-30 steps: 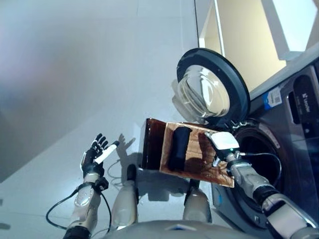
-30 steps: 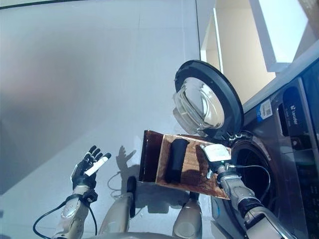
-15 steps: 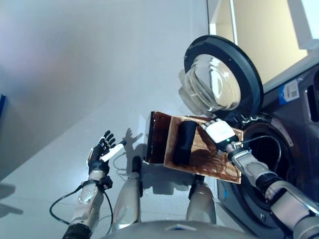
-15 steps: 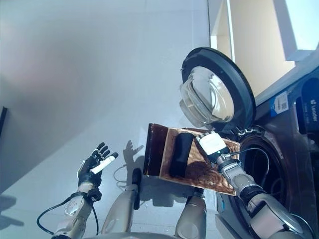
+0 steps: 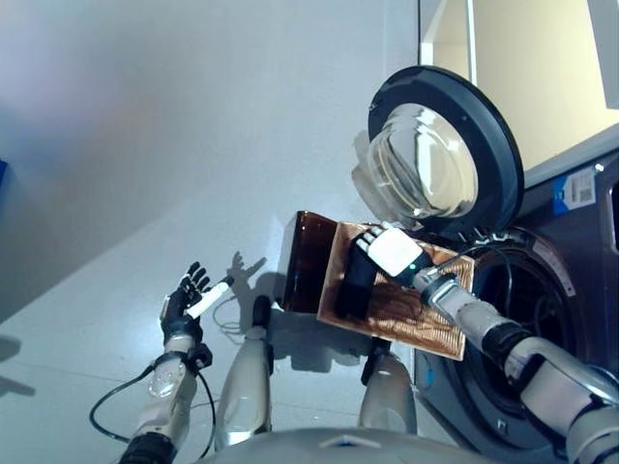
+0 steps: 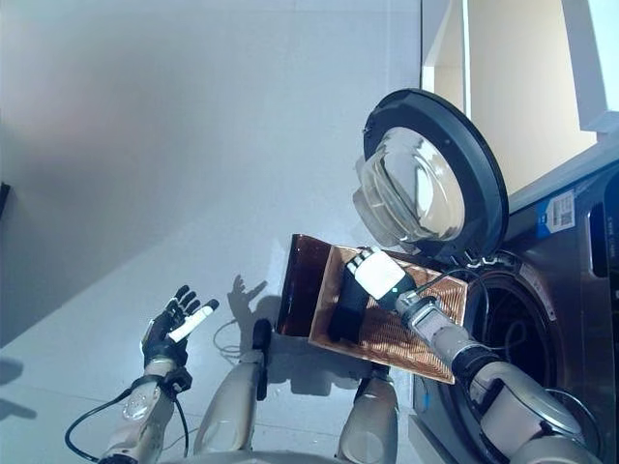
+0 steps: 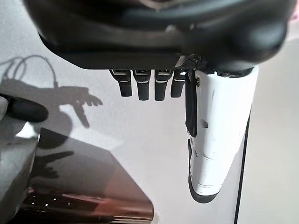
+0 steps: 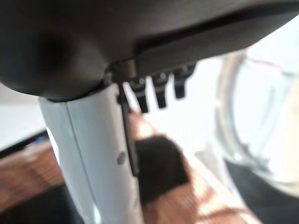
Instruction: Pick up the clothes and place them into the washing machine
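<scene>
The right robot hand hung over the brown wicker basket, its fingers straight and relaxed, reaching toward the dark garment without closing round it. In the right wrist view the fingers stood apart from the dark cloth, with nothing pinched between them and the white-covered thumb. The garment lay in the basket as a dark roll, near the basket's side wall (the side away from the washer).

The basket sat on a glossy dark-brown stand just in front of the washing machine, whose round door stood swung open, its glass bowl facing out. The dark drum opening showed behind the basket's far edge, beside the right arm.

The left robot hand was held out low on the robot's left, well apart from the basket, fingers spread and straight, holding nothing; its own wrist view showed grey floor past the fingers and the glossy brown stand's edge at the lower left.
</scene>
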You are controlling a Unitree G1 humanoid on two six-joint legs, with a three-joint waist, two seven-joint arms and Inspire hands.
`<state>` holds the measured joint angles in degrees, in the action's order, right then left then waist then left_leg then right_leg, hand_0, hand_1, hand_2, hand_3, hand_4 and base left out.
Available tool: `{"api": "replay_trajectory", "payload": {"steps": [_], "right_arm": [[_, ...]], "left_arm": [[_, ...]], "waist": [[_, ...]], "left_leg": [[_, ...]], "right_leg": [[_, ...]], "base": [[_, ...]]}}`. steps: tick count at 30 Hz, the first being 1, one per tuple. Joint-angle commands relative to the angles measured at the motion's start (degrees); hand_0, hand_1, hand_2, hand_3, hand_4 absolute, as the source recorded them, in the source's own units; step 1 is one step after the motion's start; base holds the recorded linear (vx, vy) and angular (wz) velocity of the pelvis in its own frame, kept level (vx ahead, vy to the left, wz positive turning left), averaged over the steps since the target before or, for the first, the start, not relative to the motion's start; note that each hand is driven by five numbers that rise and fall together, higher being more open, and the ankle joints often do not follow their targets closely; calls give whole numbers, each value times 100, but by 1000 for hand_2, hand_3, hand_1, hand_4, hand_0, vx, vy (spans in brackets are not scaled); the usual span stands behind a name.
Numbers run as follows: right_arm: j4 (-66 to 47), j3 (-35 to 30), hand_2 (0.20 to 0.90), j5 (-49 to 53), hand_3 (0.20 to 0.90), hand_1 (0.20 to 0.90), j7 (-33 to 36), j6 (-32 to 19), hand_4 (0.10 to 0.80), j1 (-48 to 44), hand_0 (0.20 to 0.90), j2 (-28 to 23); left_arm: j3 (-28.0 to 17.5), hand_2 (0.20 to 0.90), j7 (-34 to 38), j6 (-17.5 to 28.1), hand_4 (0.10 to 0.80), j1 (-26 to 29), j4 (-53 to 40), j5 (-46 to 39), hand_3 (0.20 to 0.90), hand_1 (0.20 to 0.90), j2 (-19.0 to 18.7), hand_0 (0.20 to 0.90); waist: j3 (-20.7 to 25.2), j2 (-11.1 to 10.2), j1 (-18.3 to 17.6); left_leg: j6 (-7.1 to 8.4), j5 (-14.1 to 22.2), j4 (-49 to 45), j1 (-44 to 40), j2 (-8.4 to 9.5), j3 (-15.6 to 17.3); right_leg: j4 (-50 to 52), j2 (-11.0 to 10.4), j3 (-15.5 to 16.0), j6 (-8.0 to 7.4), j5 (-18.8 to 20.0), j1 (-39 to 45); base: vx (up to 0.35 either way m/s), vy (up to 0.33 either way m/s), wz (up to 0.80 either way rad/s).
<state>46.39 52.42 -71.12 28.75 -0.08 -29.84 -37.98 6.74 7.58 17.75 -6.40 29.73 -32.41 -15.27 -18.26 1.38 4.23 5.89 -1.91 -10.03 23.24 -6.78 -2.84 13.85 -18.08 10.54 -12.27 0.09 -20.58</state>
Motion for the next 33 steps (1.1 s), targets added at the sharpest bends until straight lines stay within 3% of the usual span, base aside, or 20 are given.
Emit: {"api": "replay_trajectory", "payload": {"steps": [1, 19, 27, 33], "right_arm": [[-349, 77, 900, -158, 900, 900, 303, 74, 800, -276, 900, -44], [216, 672, 900, -384, 900, 900, 126, 13, 800, -596, 900, 80], [781, 316, 900, -262, 900, 900, 206, 228, 800, -521, 900, 36], [929, 402, 900, -406, 900, 900, 77, 226, 800, -504, 900, -54]], "left_arm": [[-379, 900, 122, 526, 800, 122, -207, 25, 900, 900, -285, 900], [-301, 900, -55, 534, 800, 20, -529, -90, 900, 900, -460, 900], [-294, 900, -186, 546, 800, -224, -923, -136, 900, 900, -574, 900], [-317, 900, -301, 518, 800, -370, -1136, -188, 900, 900, -621, 900]], "waist": [[301, -275, 86], [196, -244, 222], [102, -87, 230], [182, -43, 250]], "left_leg": [[416, -104, -322, 228, -323, -29], [401, -38, -669, 550, -242, -173], [300, 383, -1700, 1167, -136, -235], [263, 638, -2253, 1561, -115, -239]], "right_leg": [[85, -234, -231, -49, 535, -201], [506, -241, -244, 4, 366, -444], [1438, -333, -471, 55, 22, -1051], [1966, -375, -617, 98, -224, -1476]], "base": [[0, 0, 0], [-17, 2, 3], [-46, 40, 7], [-21, 21, 0]]}}
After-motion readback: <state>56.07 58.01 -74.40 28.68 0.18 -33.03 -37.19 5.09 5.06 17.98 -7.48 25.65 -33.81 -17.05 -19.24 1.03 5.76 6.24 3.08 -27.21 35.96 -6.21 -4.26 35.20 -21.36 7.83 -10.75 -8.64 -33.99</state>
